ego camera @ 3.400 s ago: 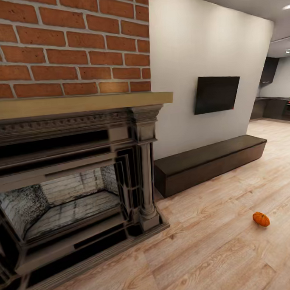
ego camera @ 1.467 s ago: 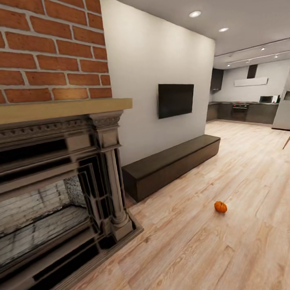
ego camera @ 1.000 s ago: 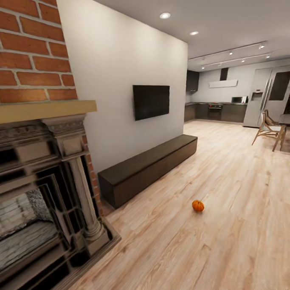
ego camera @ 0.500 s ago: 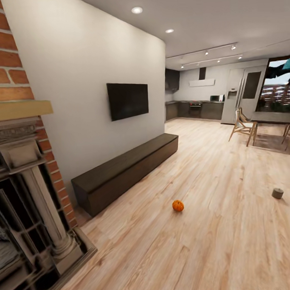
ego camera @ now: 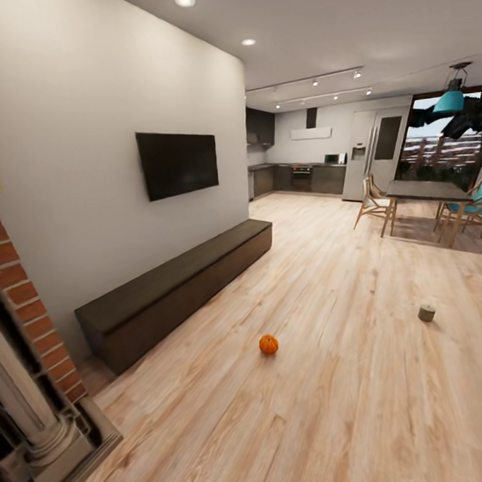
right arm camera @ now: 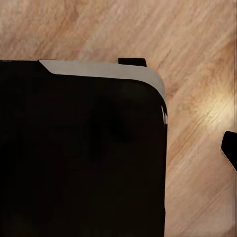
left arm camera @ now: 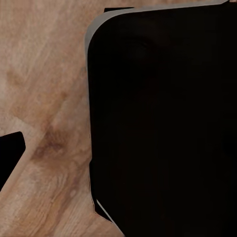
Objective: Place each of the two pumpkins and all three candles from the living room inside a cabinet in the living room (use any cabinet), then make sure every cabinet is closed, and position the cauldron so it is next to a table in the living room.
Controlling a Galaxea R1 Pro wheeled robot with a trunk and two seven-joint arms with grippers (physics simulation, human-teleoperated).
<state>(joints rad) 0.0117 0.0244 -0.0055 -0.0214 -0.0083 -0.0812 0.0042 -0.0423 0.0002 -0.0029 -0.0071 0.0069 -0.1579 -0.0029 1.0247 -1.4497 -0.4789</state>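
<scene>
Living room, open plan, pale wood plank floor [ego camera: 362, 404]. Item: one pumpkin [ego camera: 268, 344], small, orange, ribbed, sitting on the bare floor in front of the cabinet and apart from it. Item: one cabinet [ego camera: 180, 286], long, low, dark brown, set along the white wall beneath a wall-mounted black television [ego camera: 177, 162]; its fronts sit flush and closed, so its contents cannot be seen; nothing rests on its top surface. Item: one short grey cylinder, likely a candle [ego camera: 427, 312], upright on the floor well to the right of the pumpkin, out in the open. Item: fireplace [ego camera: 31, 414], dark and ornate with a red brick surround, at the near left edge, just beside the cabinet's near end. Background: dark dining table [ego camera: 428, 189] with wooden and teal chairs, a teal pendant lamp above it, and a kitchen with dark units along the far wall. Both wrist views look down at the floor past a large black rounded body of the robot; the fingers of either arm are not clearly visible there, and I cannot tell whether they are released or clenched.
</scene>
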